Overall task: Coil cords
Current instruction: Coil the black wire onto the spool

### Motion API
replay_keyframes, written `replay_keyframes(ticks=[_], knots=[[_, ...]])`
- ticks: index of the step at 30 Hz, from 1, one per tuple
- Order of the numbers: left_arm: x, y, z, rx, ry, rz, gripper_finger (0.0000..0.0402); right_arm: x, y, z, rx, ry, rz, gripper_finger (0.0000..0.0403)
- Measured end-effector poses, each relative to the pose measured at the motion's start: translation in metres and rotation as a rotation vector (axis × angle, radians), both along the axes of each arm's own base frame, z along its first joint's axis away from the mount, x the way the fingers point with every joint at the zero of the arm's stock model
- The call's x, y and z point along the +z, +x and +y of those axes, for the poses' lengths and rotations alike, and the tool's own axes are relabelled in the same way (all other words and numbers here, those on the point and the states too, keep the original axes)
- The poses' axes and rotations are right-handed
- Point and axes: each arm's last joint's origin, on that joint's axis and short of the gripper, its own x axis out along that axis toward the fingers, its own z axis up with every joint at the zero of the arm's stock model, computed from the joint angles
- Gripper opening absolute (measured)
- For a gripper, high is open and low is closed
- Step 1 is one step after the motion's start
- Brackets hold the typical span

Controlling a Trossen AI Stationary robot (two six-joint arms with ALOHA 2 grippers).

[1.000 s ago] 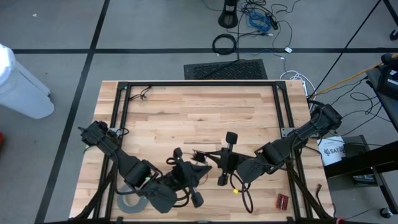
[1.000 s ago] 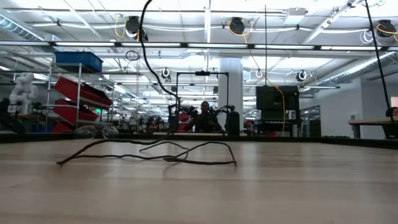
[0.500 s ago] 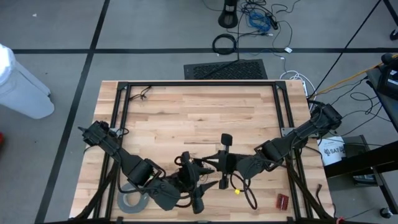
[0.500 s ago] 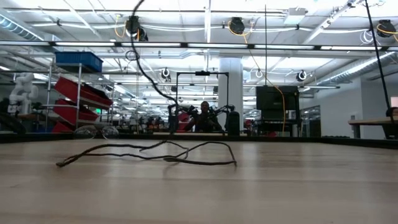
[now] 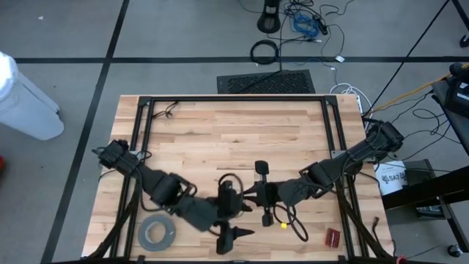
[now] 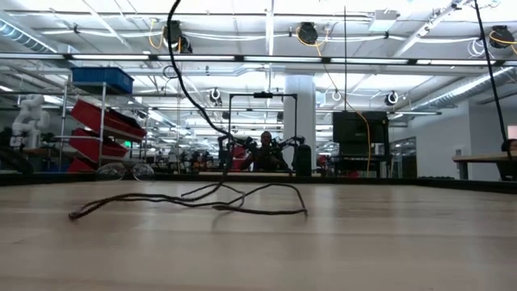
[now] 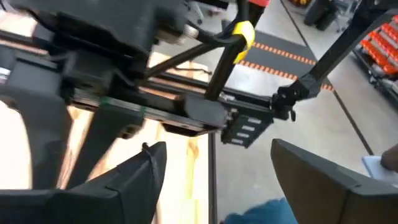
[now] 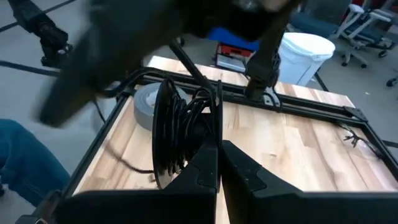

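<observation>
Tape roll: a grey tape roll (image 5: 156,232) lies flat on the tabletop (image 5: 220,132) at the near left, just beside the left arm.
Left gripper: the left gripper (image 5: 231,227) is at the near middle of the tabletop, its fingers spread wide, as the left wrist view shows with a broad gap between them (image 7: 214,180); it holds nothing.
Cords: the cords (image 5: 229,192) sit as a dark bundle of loops at the near middle, just on the far side of the left gripper and right beside the right gripper; in the right wrist view the loops (image 8: 180,134) stand upright directly ahead of that gripper's fingers. In the low view a thin strand (image 6: 190,198) sprawls loosely over the wood and one end rises out of the top of the view.
Right gripper: the right gripper (image 5: 253,196) points left at the bundle, its fingers pressed together (image 8: 217,171); whether a strand is pinched between them cannot be told.
Red object: a small red object (image 5: 333,237) lies at the near right corner, well apart from the cords.
</observation>
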Motion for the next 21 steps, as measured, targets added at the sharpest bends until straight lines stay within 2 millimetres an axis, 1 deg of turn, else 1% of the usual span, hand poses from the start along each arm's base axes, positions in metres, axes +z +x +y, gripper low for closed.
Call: replay_keyframes(ticks=[5, 9, 12, 15, 18, 21], knots=[[0.014, 0.002, 0.019, -0.05, -0.036, 0.034, 0.0315, 0.003, -0.002, -0.001, 0.016, 0.007, -0.002, 0.0], [0.017, 0.009, 0.035, -0.147, -0.102, 0.074, 0.0327, 0.003, -0.002, 0.0, 0.074, 0.037, 0.007, 0.0], [0.017, 0.014, 0.047, -0.259, -0.198, 0.12, 0.0335, 0.003, 0.0, -0.004, 0.1, 0.052, 0.015, 0.0], [0.013, 0.017, 0.061, -0.245, -0.282, 0.214, 0.0339, 0.003, 0.003, -0.01, 0.12, 0.07, 0.024, 0.0], [0.006, 0.016, 0.072, -0.25, -0.281, 0.302, 0.0339, 0.002, 0.005, -0.015, 0.121, 0.073, 0.034, 0.0], [0.005, 0.015, 0.072, -0.268, -0.23, 0.299, 0.0339, 0.001, 0.007, -0.018, 0.127, 0.076, 0.045, 0.0]])
